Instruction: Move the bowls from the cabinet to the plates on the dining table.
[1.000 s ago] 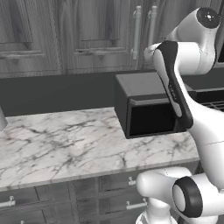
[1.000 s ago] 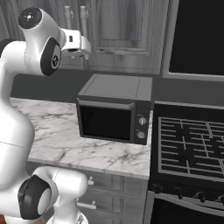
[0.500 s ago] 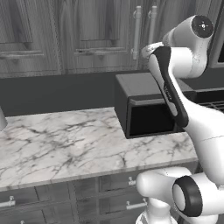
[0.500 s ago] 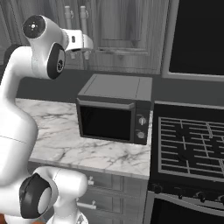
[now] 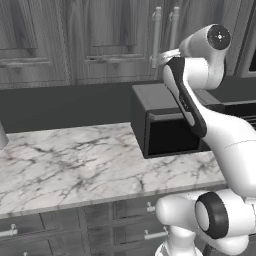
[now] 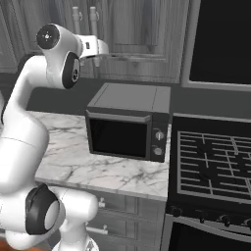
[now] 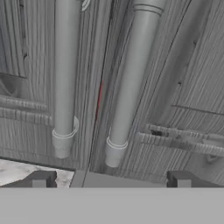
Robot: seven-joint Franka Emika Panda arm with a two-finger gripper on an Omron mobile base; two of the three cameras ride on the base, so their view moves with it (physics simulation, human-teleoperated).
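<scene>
The cabinet (image 5: 120, 40) is dark grey wood grain, and its tall doors are shut. My gripper (image 5: 160, 58) hovers just in front of its two silver bar handles (image 5: 156, 35), above the microwave. In the right base view the gripper (image 6: 101, 55) sits in front of the lower part of those handles (image 6: 93, 14). The hand view has both handles close up (image 7: 65, 87) (image 7: 131, 78), with the door seam between them and a thin red line in the seam. The gripper (image 7: 111, 180) is open, with nothing between its fingertips (image 7: 41, 178). The bowls are hidden. The plates and the dining table are out of view.
A black microwave (image 6: 127, 127) stands on the marble counter (image 5: 65, 160) under the cabinet, right below my hand. A black stove (image 6: 211, 162) adjoins it on the right. Low drawers (image 5: 120, 220) run under the counter.
The arm's upper joint has sunk a little and the hand has edged closer to the cabinet doors. The gripper has stayed open.
</scene>
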